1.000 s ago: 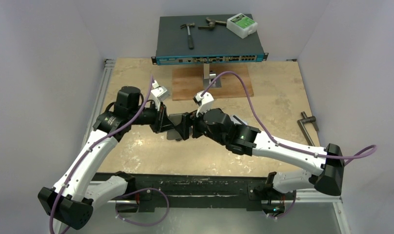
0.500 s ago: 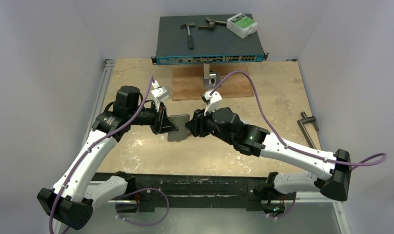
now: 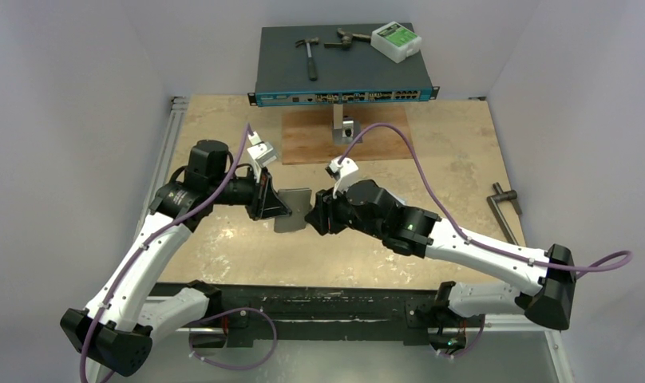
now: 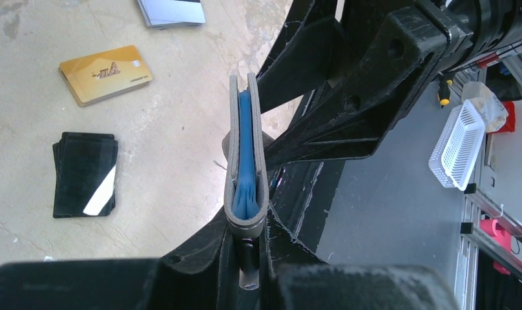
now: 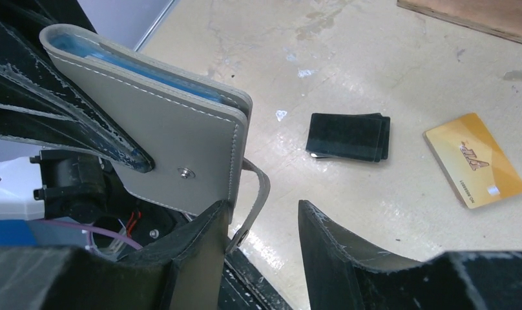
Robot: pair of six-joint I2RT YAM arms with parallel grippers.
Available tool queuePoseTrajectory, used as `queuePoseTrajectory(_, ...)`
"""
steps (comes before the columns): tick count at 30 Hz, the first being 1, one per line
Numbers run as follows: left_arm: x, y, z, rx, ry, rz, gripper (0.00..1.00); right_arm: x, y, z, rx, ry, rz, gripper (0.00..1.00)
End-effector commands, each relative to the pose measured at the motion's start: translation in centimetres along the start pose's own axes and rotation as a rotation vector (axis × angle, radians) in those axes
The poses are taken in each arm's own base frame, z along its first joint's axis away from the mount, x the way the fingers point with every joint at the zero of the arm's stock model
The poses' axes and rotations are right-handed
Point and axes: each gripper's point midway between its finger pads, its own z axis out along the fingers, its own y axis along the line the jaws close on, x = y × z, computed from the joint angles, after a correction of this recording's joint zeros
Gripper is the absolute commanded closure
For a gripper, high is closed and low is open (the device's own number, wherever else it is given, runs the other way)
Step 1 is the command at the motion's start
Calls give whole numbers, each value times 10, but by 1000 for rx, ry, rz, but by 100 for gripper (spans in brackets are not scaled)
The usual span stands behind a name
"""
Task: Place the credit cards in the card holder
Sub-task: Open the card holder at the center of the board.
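My left gripper (image 3: 273, 203) is shut on the folded spine of the grey card holder (image 3: 294, 209) and holds it above the table. In the left wrist view the card holder (image 4: 245, 148) stands edge-on, with its blue lining showing between the grey covers. My right gripper (image 5: 263, 216) is open at the holder's free edge. The snap strap (image 5: 255, 194) hangs between its fingers, and the left finger touches the holder's (image 5: 174, 148) lower corner. An orange-yellow credit card (image 5: 475, 169) lies flat on the table. A silver-grey card (image 4: 171, 11) lies further off.
A stack of black cards lies beside the orange card. At the back stands a network switch (image 3: 343, 76) with a hammer and tools on it, in front of it a wooden board (image 3: 347, 136). A metal tool (image 3: 504, 206) lies at the right edge.
My right gripper has drawn back to the right to the card holder's free edge and its jaws have narrowed. The left arm and the holder have stayed put.
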Motion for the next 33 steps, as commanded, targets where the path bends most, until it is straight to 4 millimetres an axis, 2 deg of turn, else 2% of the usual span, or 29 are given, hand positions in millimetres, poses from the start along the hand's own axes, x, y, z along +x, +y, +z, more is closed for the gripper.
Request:
queuePoseTrajectory(1,-21,-20,-8,59,-59,74,100,-6,-3,-6,2,-3,-18,58)
queuePoseTrajectory(3,-20,-21,-8,64,-58,71,100,-11,-5,-7,9,-21,-12,61)
queuePoseTrajectory(5,-19,-22,-9,67,-55,72,100,-16,-6,-8,18,-40,-10,68)
queuePoseTrajectory(9,-14,-21,-8,68,-46,65,100,-21,-10,-13,34,-73,2,96)
queuePoseTrajectory(10,-12,-20,-8,68,-44,60,98,-20,-11,-14,35,-71,2,100)
queuePoseTrajectory(13,-4,-12,-4,40,-28,40,68,-11,-13,-18,27,-41,-1,100)
queuePoseTrajectory(14,-1,-5,-2,13,-26,38,54,-6,-14,-19,23,-23,0,100)
queuePoseTrajectory(15,3,4,0,-20,-21,31,46,0,-16,-20,25,0,3,100)
queuePoseTrajectory(18,16,32,4,-140,16,10,21,24,-21,-22,28,74,22,100)
queuePoseTrajectory(20,28,50,5,-218,59,-7,10,43,-25,-24,28,126,42,100)
queuePoseTrajectory(23,44,67,3,-299,125,-18,7,76,-37,-24,55,215,54,100)
queuePoseTrajectory(27,49,68,4,-300,148,-17,6,111,-43,-26,76,345,86,100)
queuePoseTrajectory(30,51,62,7,-257,163,13,6,123,-49,-27,128,423,91,100)
queuePoseTrajectory(33,54,52,11,-200,175,40,6,123,-52,-29,188,484,70,100)
